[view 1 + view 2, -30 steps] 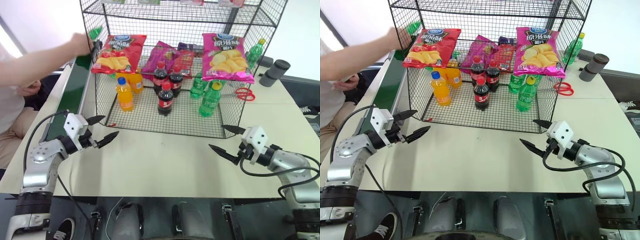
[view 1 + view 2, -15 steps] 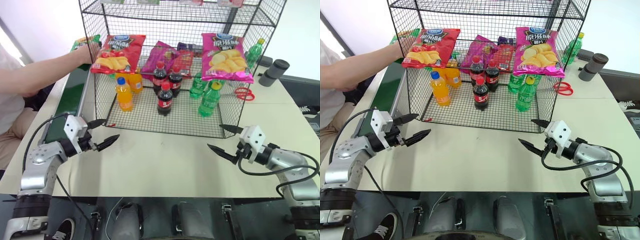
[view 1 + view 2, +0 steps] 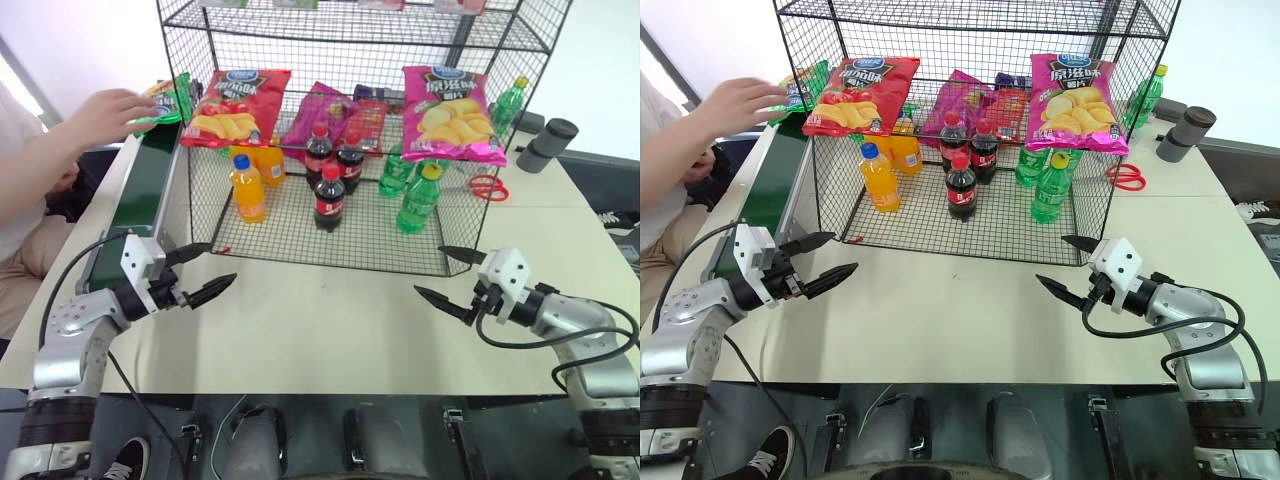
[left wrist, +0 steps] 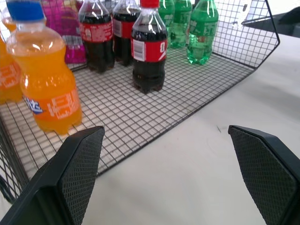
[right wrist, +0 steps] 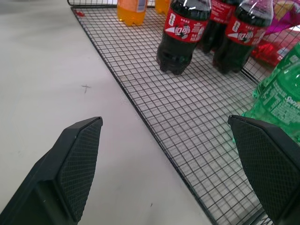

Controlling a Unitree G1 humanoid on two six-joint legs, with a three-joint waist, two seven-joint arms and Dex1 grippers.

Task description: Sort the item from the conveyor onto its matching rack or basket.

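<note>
Over at the far end of the long dark green conveyor belt with grey metal side rails [image 3: 140,195], a person's hand [image 3: 100,112] rests on the shiny green crisp bag with yellow chips pictured [image 3: 165,98], which sits on the belt just beside the tall black wire-mesh rack [image 3: 330,235]. The left gripper [image 3: 200,270] hovers above the pale table [image 3: 320,330] near the belt's near end, black fingers spread wide and holding nothing; the right gripper [image 3: 440,275] mirrors it on the other side, fingers equally wide and empty. Inside the rack, a red crisp bag [image 3: 235,105] and a pink crisp bag [image 3: 450,112] hang against the mesh, with orange drink bottles [image 3: 248,187], dark cola bottles [image 3: 330,197] and green bottles [image 3: 418,198] standing on its floor. The sensible play here looks like patience: wait until the hand clears and the bag is within reach. The left arm seems the natural one, being on the belt's side. Pinch the bag by an edge or crimped seam rather than squeezing the puffed middle, since foil like this will likely slip and crackle, and keep clear of the rail.
</note>
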